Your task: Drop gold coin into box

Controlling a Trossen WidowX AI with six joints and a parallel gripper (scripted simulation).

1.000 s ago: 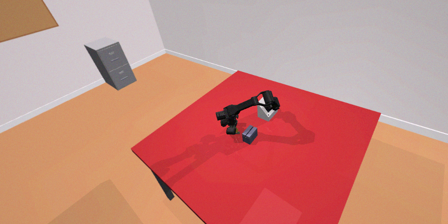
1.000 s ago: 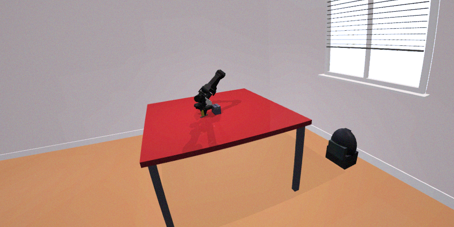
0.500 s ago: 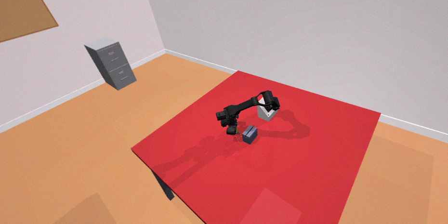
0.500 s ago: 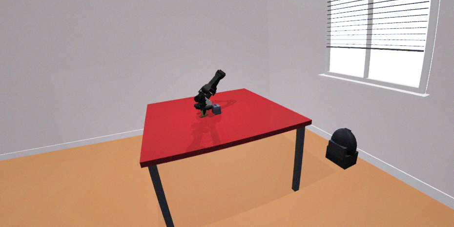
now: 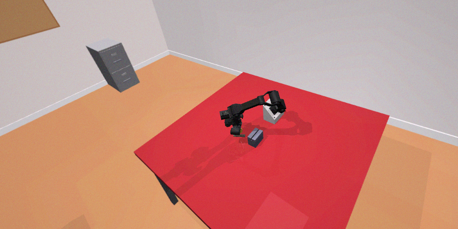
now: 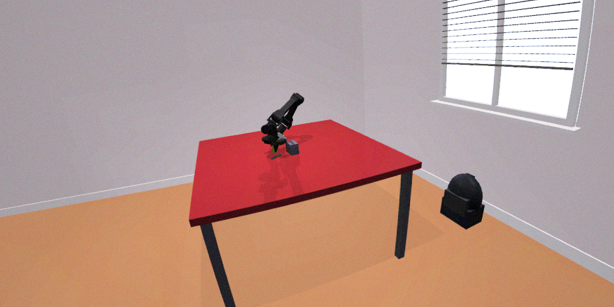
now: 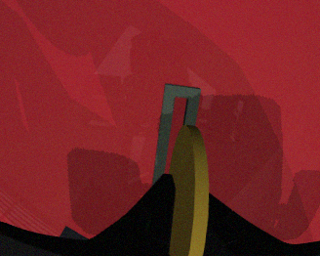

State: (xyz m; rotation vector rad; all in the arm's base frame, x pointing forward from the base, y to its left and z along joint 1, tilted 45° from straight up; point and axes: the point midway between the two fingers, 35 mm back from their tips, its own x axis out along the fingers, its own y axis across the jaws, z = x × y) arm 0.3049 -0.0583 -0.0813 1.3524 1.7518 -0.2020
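Red desk [image 6: 326, 162], glossy top showing the arm's shadows and faint reflections; dark legs. It stands on an orange floor [image 6: 86, 253] in a pale grey-walled room with white skirting.

Room fixtures: grey filing cabinet [image 5: 114, 64] against the wall by the far corner, well apart from the desk; brown panel [image 5: 22, 9] on the wall above and beside it; window with slatted blind [image 6: 511, 34]; dark rounded object [image 6: 463, 201] on the floor under the window, near the wall.

Arm [image 5: 253, 103] rises from a white block base [image 5: 272, 114] on the desk and bends down toward the desk's middle.

Hand [image 7: 187, 243] clenched on the gold coin [image 7: 190, 205], gripped edge-on between the black fingers. In the wrist view the coin stands upright, its upper rim overlapping the dark-green holder [image 7: 172, 114] lying on the red surface beyond; the side view shows the holder [image 6: 275, 156] flat on the desk, below the hand [image 6: 273, 147].

Grey box [image 5: 255, 137] sits on the desk just beside the hand, a dark slot running along its lid.
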